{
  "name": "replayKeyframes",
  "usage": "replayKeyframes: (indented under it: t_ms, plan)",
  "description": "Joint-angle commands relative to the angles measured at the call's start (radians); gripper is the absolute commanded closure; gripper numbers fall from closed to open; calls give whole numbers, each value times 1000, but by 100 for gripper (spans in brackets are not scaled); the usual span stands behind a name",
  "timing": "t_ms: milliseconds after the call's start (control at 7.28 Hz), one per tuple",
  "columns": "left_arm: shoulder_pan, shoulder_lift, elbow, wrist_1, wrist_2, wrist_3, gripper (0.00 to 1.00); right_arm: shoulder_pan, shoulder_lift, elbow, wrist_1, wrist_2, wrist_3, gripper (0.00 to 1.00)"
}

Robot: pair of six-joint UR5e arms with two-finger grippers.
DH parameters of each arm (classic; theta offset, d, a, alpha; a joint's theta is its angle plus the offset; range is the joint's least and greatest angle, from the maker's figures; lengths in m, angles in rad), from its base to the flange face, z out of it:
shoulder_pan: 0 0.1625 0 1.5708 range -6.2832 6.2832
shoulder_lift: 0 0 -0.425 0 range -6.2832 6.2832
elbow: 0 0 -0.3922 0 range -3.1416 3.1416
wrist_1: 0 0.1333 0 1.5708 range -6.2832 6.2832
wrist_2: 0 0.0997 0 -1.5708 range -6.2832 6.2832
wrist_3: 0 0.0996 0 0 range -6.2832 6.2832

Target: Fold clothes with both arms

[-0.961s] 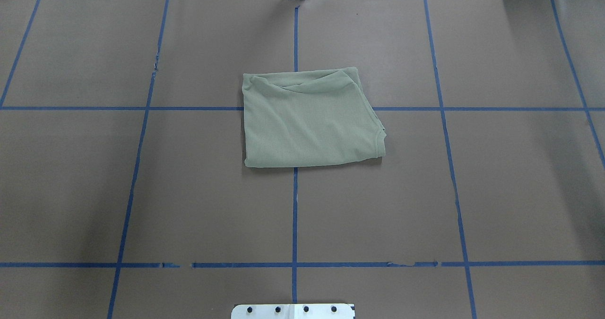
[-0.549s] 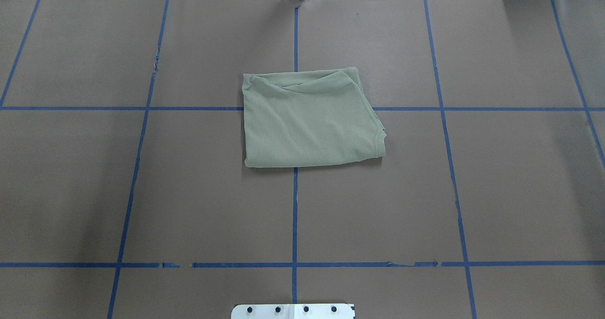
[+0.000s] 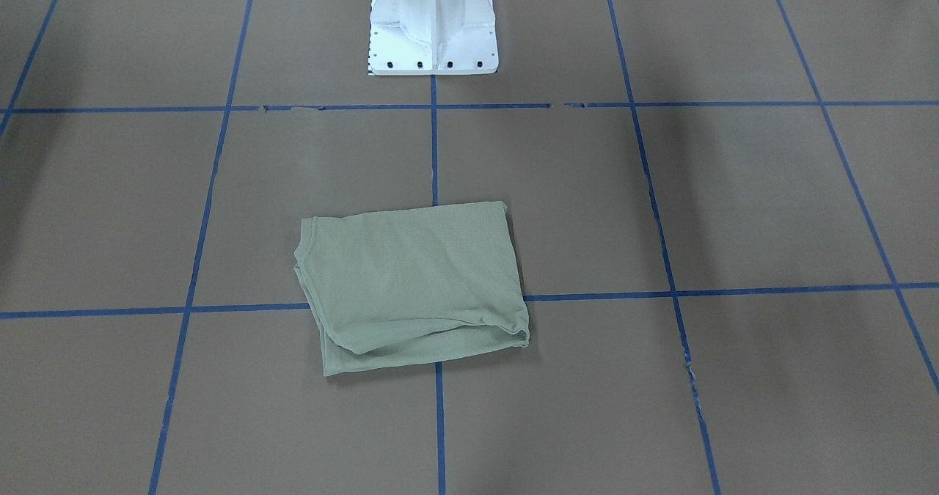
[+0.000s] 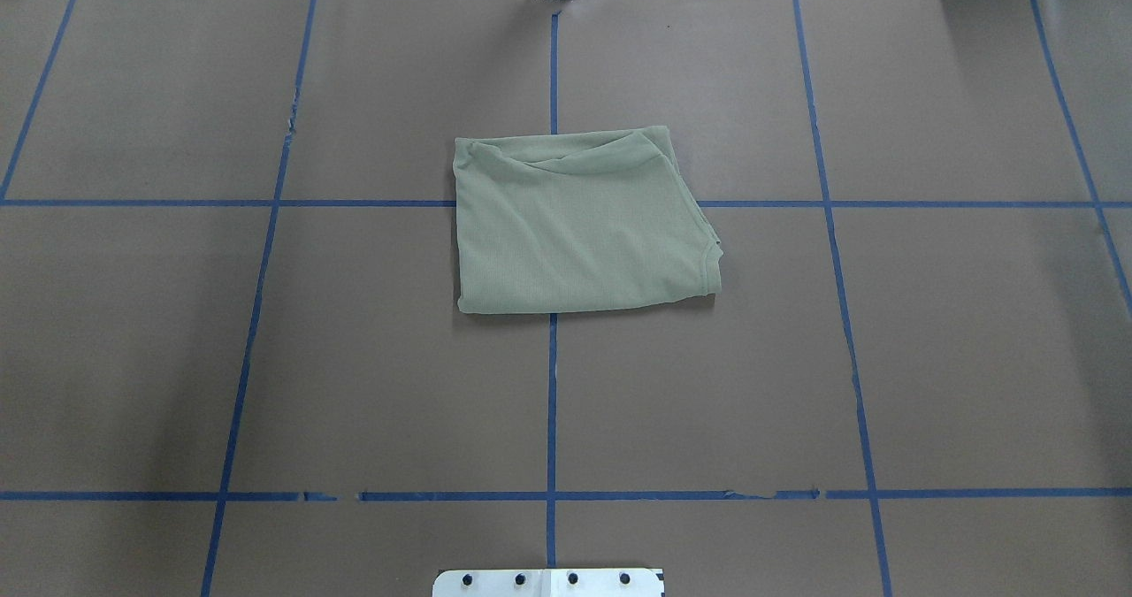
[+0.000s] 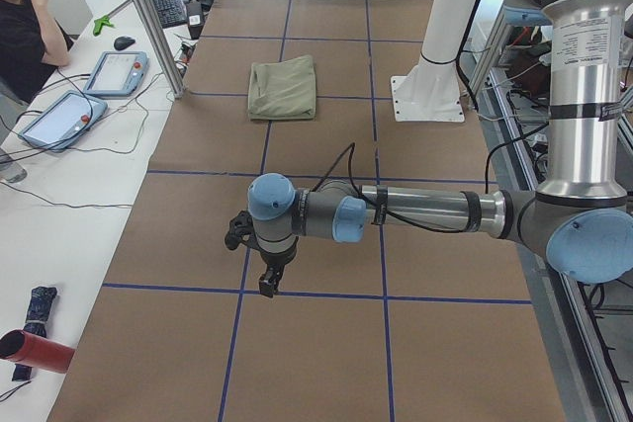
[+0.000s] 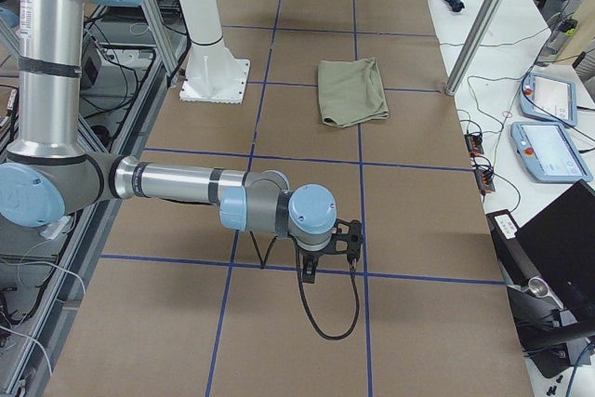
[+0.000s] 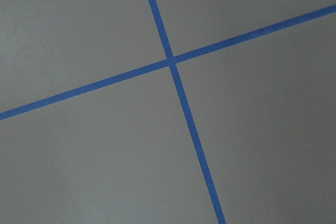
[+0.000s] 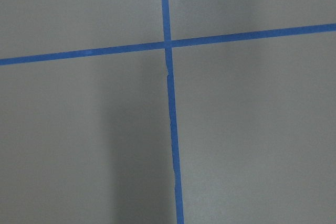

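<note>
The clothes (image 4: 575, 225) lie folded into a compact sage-green rectangle at the table's middle, also seen in the front-facing view (image 3: 411, 282) and both side views (image 5: 283, 88) (image 6: 351, 90). Neither arm touches them. The left arm (image 5: 425, 212) reaches low over the table's left end, and its gripper (image 5: 265, 284) points down above a blue tape line, far from the clothes. The right arm (image 6: 177, 183) mirrors it at the other end, with its gripper (image 6: 311, 271) pointing down. Whether either is open or shut I cannot tell. Both wrist views show only brown paper and crossed tape.
The white pedestal base (image 3: 433, 26) stands at the robot's side of the table. Aluminium posts (image 5: 148, 17) (image 6: 483, 16) rise at the far edge. A person (image 5: 20, 27) sits at a side bench where control pendants (image 5: 114, 73) and cables lie.
</note>
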Motion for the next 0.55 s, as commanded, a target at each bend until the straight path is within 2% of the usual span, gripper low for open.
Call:
replayKeyframes:
  t_ms: [0, 412]
  plan:
    - [-6, 0, -1, 0, 0, -9, 0, 6, -5, 8, 0, -1, 3, 0]
    - [-6, -5, -9, -1, -3, -251, 0, 6, -5, 7, 0, -1, 13, 0]
